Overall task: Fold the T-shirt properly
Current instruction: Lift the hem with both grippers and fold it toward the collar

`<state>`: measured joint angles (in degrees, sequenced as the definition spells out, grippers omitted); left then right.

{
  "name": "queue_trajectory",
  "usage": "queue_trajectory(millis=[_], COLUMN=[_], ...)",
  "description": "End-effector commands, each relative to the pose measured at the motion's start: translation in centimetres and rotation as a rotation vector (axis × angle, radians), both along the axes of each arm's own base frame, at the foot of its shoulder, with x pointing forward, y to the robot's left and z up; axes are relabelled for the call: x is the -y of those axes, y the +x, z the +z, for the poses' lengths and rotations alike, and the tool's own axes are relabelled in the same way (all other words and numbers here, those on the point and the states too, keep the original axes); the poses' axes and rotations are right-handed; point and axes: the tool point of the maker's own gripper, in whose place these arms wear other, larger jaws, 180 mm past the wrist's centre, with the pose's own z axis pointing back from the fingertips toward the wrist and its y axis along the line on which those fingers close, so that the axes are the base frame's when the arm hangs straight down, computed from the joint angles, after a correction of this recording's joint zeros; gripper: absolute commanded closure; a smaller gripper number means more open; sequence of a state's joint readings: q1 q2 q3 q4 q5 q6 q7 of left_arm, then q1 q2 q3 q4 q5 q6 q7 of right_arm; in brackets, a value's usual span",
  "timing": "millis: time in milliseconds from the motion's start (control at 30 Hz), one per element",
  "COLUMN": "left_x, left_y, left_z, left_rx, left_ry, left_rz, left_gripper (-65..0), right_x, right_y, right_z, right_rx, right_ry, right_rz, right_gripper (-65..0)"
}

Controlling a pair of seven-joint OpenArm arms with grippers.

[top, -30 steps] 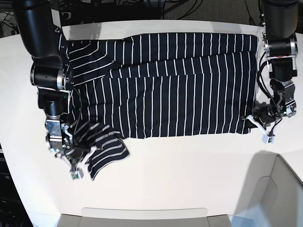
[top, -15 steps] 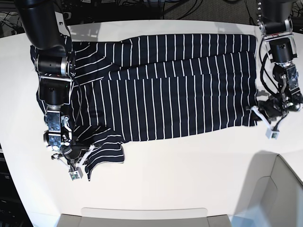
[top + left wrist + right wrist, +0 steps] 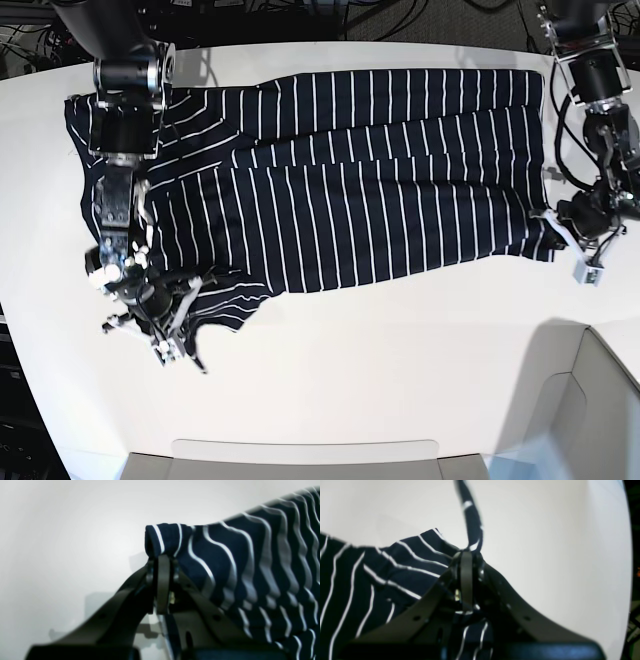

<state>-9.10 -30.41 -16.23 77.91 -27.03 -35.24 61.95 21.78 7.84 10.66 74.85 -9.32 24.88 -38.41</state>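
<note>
Along the near edge, the limp, light T-shirt (image 3: 370, 190) is pinched at its corners by the left gripper (image 3: 162, 557) and right gripper (image 3: 467, 552); corners are judged best grabbed.

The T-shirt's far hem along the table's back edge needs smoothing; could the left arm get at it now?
Probably not yet: the left gripper is shut on the T-shirt's near corner, so it must let go first.

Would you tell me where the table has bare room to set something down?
The table is bare in a wide band between the T-shirt and the near edge. The far strip is narrow; both ends are crowded by the left arm and right arm.
</note>
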Motion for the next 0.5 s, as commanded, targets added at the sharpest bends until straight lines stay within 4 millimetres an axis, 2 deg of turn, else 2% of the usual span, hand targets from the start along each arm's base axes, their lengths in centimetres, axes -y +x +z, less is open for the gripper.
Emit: queue_trajectory(millis=[0,233,333,467], left_x=[-0.7,0.2,0.3,-1.4], left_y=[0.4,-1.3,-1.6,-2.6], left_z=[1.4,1.7,2.6,4.0], left_rx=[0.031,0.034,0.058,0.069], left_ry=[0.028,0.071,0.092,0.122], left_rz=[-0.003,-0.048,-0.059,-0.011], left_gripper=[0.0,0.0,0.0,0.0], right_x=[0.0,-0.2,1.4,3.4], right_y=[0.4,-2.7,-3.8,-4.8], right_z=[2.0,3.1,4.3,4.8], right_rx=[0.053,0.078,0.101,0.086], right_ry=[-0.007,-0.029,0.030,0.052], right_rz=[0.002,0.001,-0.053,-0.114], right_gripper=[0.0,0.0,0.0,0.0])
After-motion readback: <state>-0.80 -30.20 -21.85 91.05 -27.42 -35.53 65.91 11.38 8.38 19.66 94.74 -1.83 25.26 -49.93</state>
